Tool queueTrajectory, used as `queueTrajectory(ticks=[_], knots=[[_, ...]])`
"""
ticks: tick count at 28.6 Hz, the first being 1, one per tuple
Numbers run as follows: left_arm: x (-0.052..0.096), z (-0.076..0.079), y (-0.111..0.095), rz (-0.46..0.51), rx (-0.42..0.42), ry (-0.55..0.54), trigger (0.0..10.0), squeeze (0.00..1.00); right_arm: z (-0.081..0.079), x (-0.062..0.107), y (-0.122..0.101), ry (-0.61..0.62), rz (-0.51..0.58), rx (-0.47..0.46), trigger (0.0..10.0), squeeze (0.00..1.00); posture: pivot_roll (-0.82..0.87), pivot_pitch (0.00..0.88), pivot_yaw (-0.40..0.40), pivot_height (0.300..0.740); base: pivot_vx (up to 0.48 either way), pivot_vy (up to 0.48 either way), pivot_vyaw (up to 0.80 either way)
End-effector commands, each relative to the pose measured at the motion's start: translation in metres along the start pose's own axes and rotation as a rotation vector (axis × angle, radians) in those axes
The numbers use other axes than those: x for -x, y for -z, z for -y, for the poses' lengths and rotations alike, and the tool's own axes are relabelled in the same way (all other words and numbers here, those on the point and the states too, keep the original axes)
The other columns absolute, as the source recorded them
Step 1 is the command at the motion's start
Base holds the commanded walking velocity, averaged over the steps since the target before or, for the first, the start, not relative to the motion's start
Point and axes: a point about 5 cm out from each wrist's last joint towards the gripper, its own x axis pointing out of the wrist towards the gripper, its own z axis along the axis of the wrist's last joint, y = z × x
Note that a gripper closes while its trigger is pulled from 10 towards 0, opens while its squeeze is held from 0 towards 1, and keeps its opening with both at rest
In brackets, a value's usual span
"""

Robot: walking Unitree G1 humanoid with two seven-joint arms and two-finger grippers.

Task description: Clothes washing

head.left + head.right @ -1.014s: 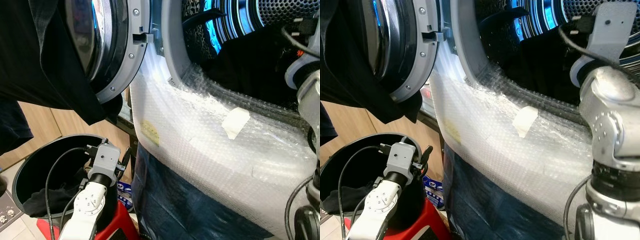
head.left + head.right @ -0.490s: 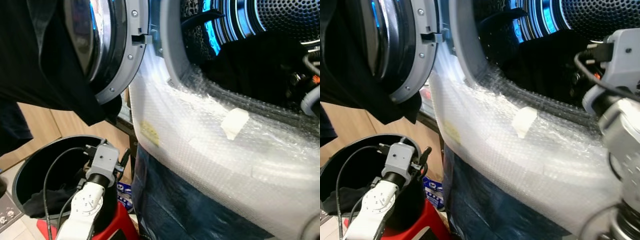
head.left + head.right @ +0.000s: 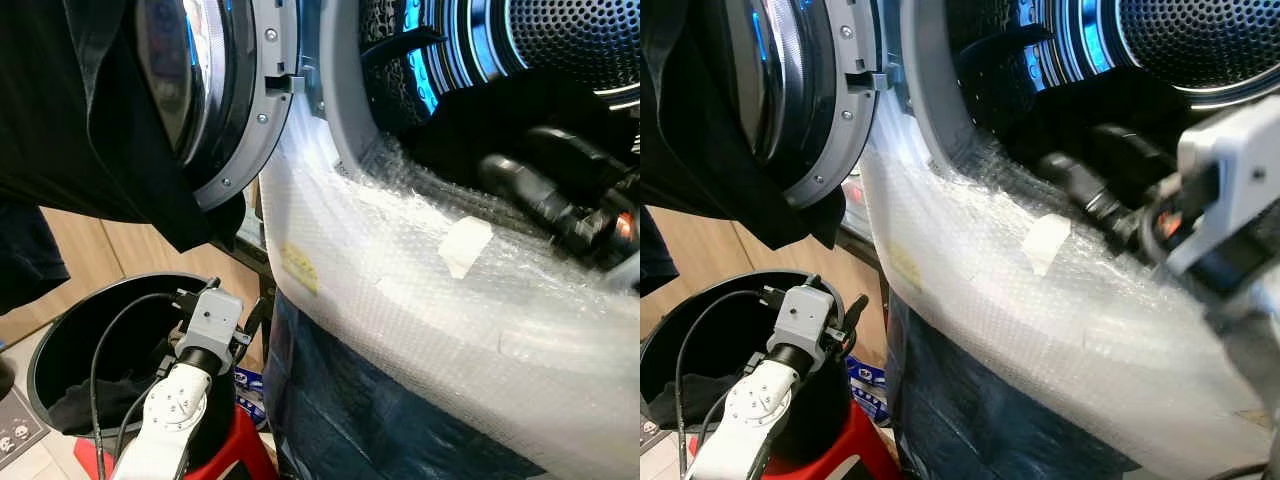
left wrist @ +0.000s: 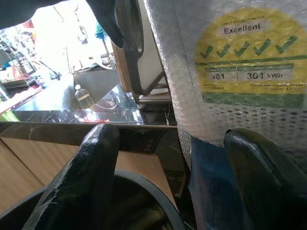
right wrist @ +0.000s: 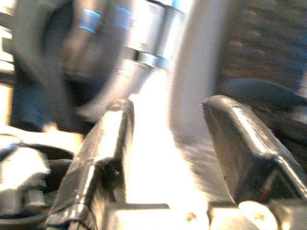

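Note:
The washing machine's drum stands open, with dark clothes lying inside. Its round door is swung to the left, and a dark garment hangs over it. My right gripper is blurred at the drum's lower rim, pointing left, open and empty; the right wrist view shows its fingers apart. My left gripper hovers open over the rim of a black basket that holds dark clothes.
Bubble wrap covers the machine's front, with a strip of tape and a yellow energy label on it. A red object sits below the basket. Wooden panels stand behind the basket.
My right arm has swung left at the drum's mouth; its gripper now lies over the lower rim, blurred. The left arm has hardly moved.

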Motion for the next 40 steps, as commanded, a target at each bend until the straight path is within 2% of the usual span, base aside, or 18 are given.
queueTrajectory(ticks=[1,3,5,8,9,11,12,14,15,19,22,26,27,29,30,31,36,40], knots=[[-0.002,0.0,-0.007,0.034,0.004,0.001,10.0,0.0,-0.013,0.001,-0.013,-0.131,0.104,-0.038,10.0,0.0,-0.02,0.0,-0.037,0.74,0.0,0.0,0.0],[-0.002,0.0,-0.008,0.038,0.007,-0.007,10.0,0.0,-0.023,0.003,-0.01,-0.252,0.132,-0.135,10.0,0.0,-0.02,0.0,-0.039,0.74,0.0,0.0,0.0],[-0.002,-0.001,-0.007,0.036,0.009,-0.012,10.0,0.0,-0.031,0.007,-0.003,-0.331,0.101,-0.169,10.0,0.0,-0.03,0.0,-0.043,0.74,0.0,0.0,0.0],[-0.002,-0.002,-0.009,0.044,-0.002,-0.015,10.0,0.0,-0.042,0.013,0.012,-0.407,0.021,-0.208,10.0,0.0,-0.02,0.0,-0.048,0.74,0.0,0.0,0.0],[-0.004,-0.003,-0.01,0.051,0.001,-0.023,10.0,0.0,-0.048,0.018,0.028,-0.433,-0.072,-0.21,10.0,0.0,-0.01,0.0,-0.057,0.74,0.0,0.0,0.0],[-0.005,-0.004,-0.011,0.054,-0.003,-0.029,10.0,0.0,-0.051,0.021,0.043,-0.431,-0.148,-0.244,10.0,0.0,-0.01,0.0,-0.063,0.74,0.0,0.0,0.0],[-0.006,-0.005,-0.013,0.058,0.0,-0.045,10.0,0.0,-0.052,0.028,0.065,-0.414,-0.25,-0.261,10.0,0.0,0.01,0.0,-0.071,0.74,0.0,0.0,0.0],[-0.006,-0.006,-0.014,0.06,0.004,-0.055,10.0,0.0,-0.053,0.033,0.076,-0.415,-0.3,-0.274,10.0,0.0,0.01,0.0,-0.07,0.74,0.0,0.0,0.0],[-0.004,-0.006,-0.013,0.057,0.001,-0.057,10.0,0.0,-0.058,0.04,0.094,-0.425,-0.37,-0.336,10.0,0.0,0.02,0.0,-0.074,0.74,0.0,0.0,0.0],[-0.002,-0.009,-0.011,0.051,-0.01,-0.06,10.0,0.0,-0.068,0.05,0.118,-0.436,-0.442,-0.431,10.0,0.0,0.02,0.0,-0.077,0.74,0.0,0.0,0.0],[-0.004,-0.011,-0.012,0.054,-0.013,-0.078,10.0,0.0,-0.07,0.068,0.157,-0.35,-0.504,-0.57,10.0,0.0,0.04,0.0,-0.081,0.74,0.0,0.0,0.0],[-0.002,-0.012,-0.014,0.059,-0.008,-0.087,10.0,0.0,-0.076,0.089,0.201,-0.25,-0.64,-0.628,10.0,0.0,0.04,0.0,-0.088,0.74,0.0,0.0,0.0],[0.001,-0.011,-0.01,0.044,-0.002,-0.09,10.0,0.0,-0.084,0.1,0.221,-0.239,-0.734,-0.619,10.0,0.0,0.04,0.0,-0.083,0.74,0.0,0.0,0.0],[0.003,-0.011,-0.005,0.023,0.002,-0.09,10.0,0.0,-0.095,0.112,0.239,-0.276,-0.814,-0.62,10.0,0.0,0.03,0.0,-0.076,0.74,0.0,0.0,0.0],[0.003,-0.012,-0.005,0.019,0.0,-0.088,10.0,0.0,-0.098,0.117,0.245,-0.276,-0.844,-0.629,10.0,0.09,0.03,0.0,-0.074,0.74,0.0,0.0,0.0],[0.002,-0.011,-0.005,0.021,-0.007,-0.084,10.0,0.0,-0.101,0.123,0.254,-0.268,-0.883,-0.631,10.0,1.0,0.05,0.0,-0.076,0.74,0.0,0.0,0.0],[-0.006,-0.016,-0.01,0.034,0.006,-0.11,10.0,0.0,-0.11,0.146,0.282,-0.24,-0.999,-0.645,10.0,1.0,0.05,0.0,-0.07,0.74,0.0,0.0,0.0],[-0.009,-0.018,-0.01,0.018,0.124,-0.152,10.0,0.0,-0.116,0.163,0.312,-0.145,-1.143,-0.583,10.0,1.0,0.07,0.0,-0.075,0.74,0.0,0.0,0.0]])
